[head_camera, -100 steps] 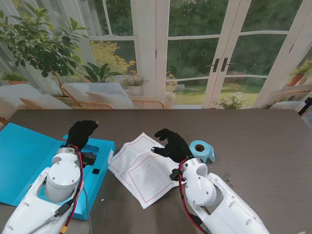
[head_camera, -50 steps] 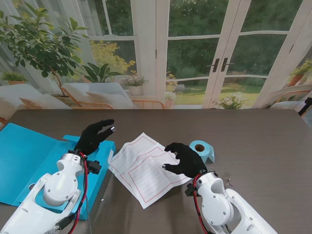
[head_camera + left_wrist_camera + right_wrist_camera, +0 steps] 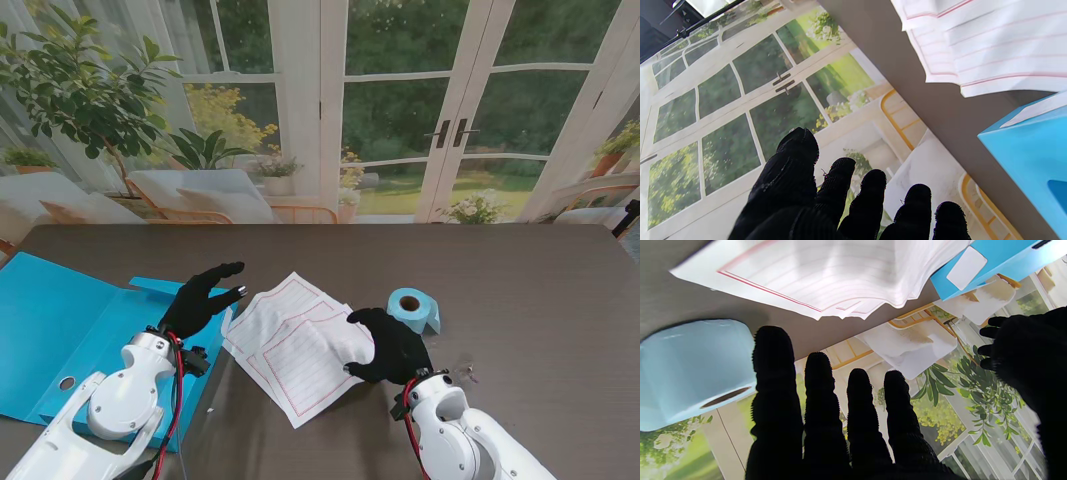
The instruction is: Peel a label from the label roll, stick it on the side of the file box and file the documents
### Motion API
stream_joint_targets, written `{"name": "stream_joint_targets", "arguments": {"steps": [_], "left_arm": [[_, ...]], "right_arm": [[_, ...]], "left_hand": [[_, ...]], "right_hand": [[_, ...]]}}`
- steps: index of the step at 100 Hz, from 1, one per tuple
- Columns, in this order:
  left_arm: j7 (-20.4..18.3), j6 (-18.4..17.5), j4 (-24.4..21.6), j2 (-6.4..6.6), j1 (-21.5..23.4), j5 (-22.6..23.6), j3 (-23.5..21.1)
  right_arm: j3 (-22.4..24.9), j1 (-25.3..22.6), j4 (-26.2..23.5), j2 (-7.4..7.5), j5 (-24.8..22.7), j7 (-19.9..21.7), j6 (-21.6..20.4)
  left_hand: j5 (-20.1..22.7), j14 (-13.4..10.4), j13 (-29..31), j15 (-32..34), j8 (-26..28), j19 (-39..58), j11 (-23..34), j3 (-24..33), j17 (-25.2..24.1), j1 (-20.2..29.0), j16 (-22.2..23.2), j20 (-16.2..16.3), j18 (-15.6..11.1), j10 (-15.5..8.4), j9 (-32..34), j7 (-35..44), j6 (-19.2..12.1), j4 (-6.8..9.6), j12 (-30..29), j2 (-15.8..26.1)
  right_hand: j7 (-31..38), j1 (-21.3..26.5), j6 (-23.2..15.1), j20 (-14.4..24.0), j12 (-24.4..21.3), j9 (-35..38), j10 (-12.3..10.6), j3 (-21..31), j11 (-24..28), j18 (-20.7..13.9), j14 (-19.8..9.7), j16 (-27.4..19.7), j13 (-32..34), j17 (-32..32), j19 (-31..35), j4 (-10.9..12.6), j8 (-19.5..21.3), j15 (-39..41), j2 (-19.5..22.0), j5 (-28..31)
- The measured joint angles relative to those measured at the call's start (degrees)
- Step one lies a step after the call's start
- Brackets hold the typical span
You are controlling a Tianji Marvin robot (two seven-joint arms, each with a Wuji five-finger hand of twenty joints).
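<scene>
- Documents (image 3: 300, 345): a few loose ruled sheets with red borders, fanned unevenly on the tabletop (image 3: 520, 270), between the file box and the label roll. Judged light, limp and slippery against one another; edges curl up in the right wrist view. Best taken at a free edge or corner, squared up before lifting.
- File box (image 3: 60, 320): blue, lid lying open, on my left at the tabletop edge. A white label (image 3: 966, 267) sits on its side wall, so the sticking step looks done. Judged stiff and light.
- Label roll (image 3: 412, 308): pale blue, lying just right of the sheets. Judged light and apt to roll.
- Right hand (image 3: 388, 345): fingers (image 3: 821, 400) straight and slightly spread, holding nothing; it sits over the sheets' right edge, whether touching the paper I cannot tell.
- Left hand (image 3: 200, 300): fingers (image 3: 870, 196) spread wide, empty, hovering over the box's right corner, just beside the sheets' left edge.
- Judged step: gathering the sheets for filing.
</scene>
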Motion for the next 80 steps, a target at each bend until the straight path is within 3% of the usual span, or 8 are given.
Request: {"name": "stream_joint_targets", "arguments": {"steps": [6,20,37,47,55,66,80], "left_arm": [[0.03,0.11,-0.17,0.06,0.37,-0.23,0.02],[0.19,0.07,-0.78,0.09,0.98,-0.74,-0.03],[0.11,0.04,-1.71,0.08,1.84,-0.72,-0.89],[0.02,0.01,-1.79,0.09,2.1,-1.19,-1.17],[-0.1,0.01,-1.78,0.09,2.17,-1.76,-1.28],[-0.27,0.09,-1.77,0.11,2.2,-2.04,-1.33],[-0.45,0.13,-1.85,0.14,2.33,-2.09,-1.37]], "right_arm": [[-0.35,-0.08,0.63,0.21,-1.19,-0.47,-0.1],[-2.85,0.69,2.68,1.06,-6.82,-1.32,0.35],[-4.53,2.01,5.34,1.58,-8.62,-1.31,0.19],[-5.12,2.52,6.04,1.96,-9.34,-0.88,0.13],[-6.07,3.13,6.78,2.21,-10.49,-1.14,0.53],[-8.31,4.54,8.76,2.37,-13.15,-4.02,2.1],[-9.29,5.71,10.39,2.26,-12.98,-5.45,2.68]], "left_hand": [[0.0,0.0,0.0,0.0,-0.05,0.0,0.0,0.0,0.0,0.0,0.0,-0.07,0.0,0.0,0.0,0.0,0.0,0.0,0.0,0.0],[0.01,0.0,0.0,0.0,-0.09,0.0,0.0,0.0,0.0,0.0,-0.01,-0.69,0.0,0.0,0.01,0.0,0.0,0.0,-0.21,0.0],[0.02,0.0,0.02,0.0,-0.13,0.0,0.0,0.0,-0.01,0.0,-0.01,-0.77,0.0,0.09,0.01,0.0,0.0,0.0,-0.48,0.0],[0.03,0.02,0.06,0.0,-0.19,0.0,0.0,0.0,-0.01,0.0,-0.01,-1.33,0.0,0.24,0.03,0.0,0.0,0.0,-0.48,0.0],[0.03,0.06,0.07,0.0,-0.23,0.0,0.0,0.0,-0.03,0.0,-0.01,-1.37,0.0,0.29,0.03,0.0,0.0,0.0,-0.49,0.0],[0.03,0.12,0.09,0.0,-0.23,0.0,0.0,0.0,-0.11,0.0,-0.01,-1.42,0.0,0.47,0.04,0.0,0.0,0.0,-0.49,0.0],[0.04,0.14,0.13,0.0,-0.24,0.0,0.0,0.0,-0.19,0.0,-0.01,-1.44,0.0,0.53,0.05,0.0,0.0,0.0,-0.49,0.0]], "right_hand": [[0.08,-0.01,0.01,-0.03,-0.08,-0.73,-0.09,0.0,0.1,-0.06,-0.16,-0.06,-1.36,0.0,-0.48,0.0,-0.01,-1.14,-0.39,-1.1],[0.28,-0.47,0.02,-0.14,-0.12,-2.26,-0.76,2.57,0.39,-0.86,-0.89,-0.14,-2.86,0.01,-1.14,0.0,-0.05,-1.28,-5.93,-1.68],[0.69,-0.52,0.11,-0.29,-0.12,-4.23,-1.01,3.96,1.07,-1.59,-1.51,-0.21,-4.12,0.01,-1.35,-0.39,-0.06,-0.52,-11.34,-2.22],[0.74,-0.47,0.12,-0.4,-0.12,-4.99,-1.04,3.99,0.8,-1.76,-1.81,-0.65,-5.44,0.01,-1.86,-0.4,-0.06,-1.02,-11.29,-2.23],[0.81,0.01,0.14,-1.05,-0.12,-4.99,-1.06,4.64,0.84,-2.22,-1.87,-0.66,-5.74,0.01,-1.88,-0.82,-0.06,-0.65,-14.05,-2.31],[1.4,0.17,0.19,-1.24,-0.12,-4.97,-1.06,5.32,1.55,-2.26,-1.96,-0.67,-5.74,0.01,-1.89,-0.83,-0.06,-0.63,-14.11,-2.95],[2.24,2.1,0.6,-1.28,-0.12,-4.88,-1.07,5.42,1.61,-2.3,-1.98,-0.67,-5.57,0.01,-1.89,-0.83,-0.06,0.52,-14.07,-4.08]]}}
